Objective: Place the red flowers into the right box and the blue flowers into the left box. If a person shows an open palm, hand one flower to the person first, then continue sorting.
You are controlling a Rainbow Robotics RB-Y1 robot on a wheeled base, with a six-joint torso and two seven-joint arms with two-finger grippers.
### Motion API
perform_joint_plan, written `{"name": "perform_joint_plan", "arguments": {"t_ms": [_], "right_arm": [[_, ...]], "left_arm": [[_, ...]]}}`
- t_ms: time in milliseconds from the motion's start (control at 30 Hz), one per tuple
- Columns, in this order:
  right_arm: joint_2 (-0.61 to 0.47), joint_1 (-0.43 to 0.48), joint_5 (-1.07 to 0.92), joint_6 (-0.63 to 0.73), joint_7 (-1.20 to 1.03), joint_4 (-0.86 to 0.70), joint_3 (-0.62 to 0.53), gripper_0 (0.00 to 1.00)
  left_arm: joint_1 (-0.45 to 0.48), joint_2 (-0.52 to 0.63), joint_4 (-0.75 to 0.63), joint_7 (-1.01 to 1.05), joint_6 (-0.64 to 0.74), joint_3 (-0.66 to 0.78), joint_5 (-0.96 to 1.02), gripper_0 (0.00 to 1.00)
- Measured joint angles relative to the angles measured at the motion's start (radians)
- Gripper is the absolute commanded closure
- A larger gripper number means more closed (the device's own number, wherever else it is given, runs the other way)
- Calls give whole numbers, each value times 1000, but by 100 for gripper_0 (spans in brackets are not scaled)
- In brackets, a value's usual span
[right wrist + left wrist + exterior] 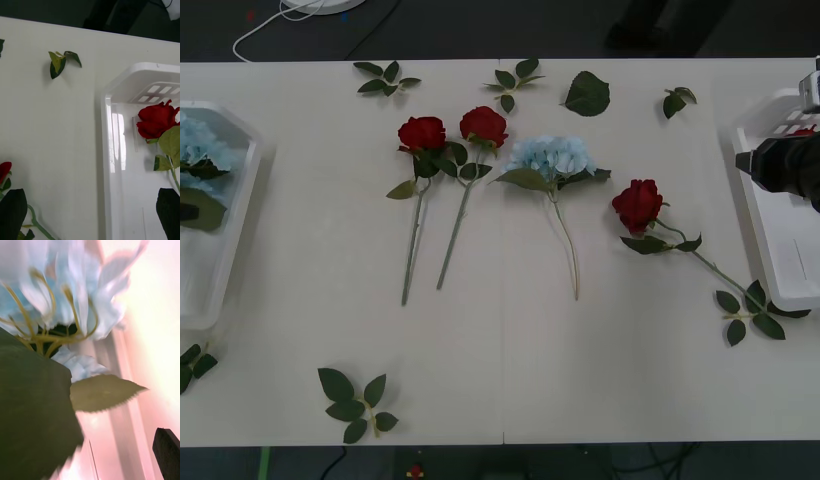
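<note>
My right claw (90,219) hangs spread above the right box (107,123) with one red rose (155,120) lying inside just ahead of it, so I'd lift straight up clear of the wall before swinging toward the nearest rose (638,204), which lies just outside that wall. The wrist view shows the boxed bloom that the front view hides behind the arm. The left claw (93,465) sits tight under a blue flower (75,285) at the left box (240,220), and I cannot tell its grip.
</note>
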Motion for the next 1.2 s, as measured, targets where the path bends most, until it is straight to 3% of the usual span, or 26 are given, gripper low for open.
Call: {"name": "perform_joint_plan", "arguments": {"t_ms": [400, 500, 633, 767, 900, 1200], "right_arm": [[75, 0, -95, 8, 606, 40, 0, 0], [109, 0, -121, 8, 736, 74, 0, 0], [146, 0, -181, 9, 753, 123, 6, 0], [163, 0, -212, 9, 848, 150, 34, 0], [175, -6, -258, 9, 859, 175, 90, 0], [291, -82, -276, -34, 859, 330, 199, 0]], "left_arm": [[-43, 81, -361, 63, 493, 175, -227, 0], [-64, 81, -456, 222, 601, 178, -234, 0], [-80, 81, -595, 597, 691, 166, -203, 0], [-100, 72, -722, 939, 703, 103, -183, 0], [-116, 26, -814, 1114, 704, -4, -182, 0], [-144, -62, -839, 1496, 553, -329, -269, 0]]}}
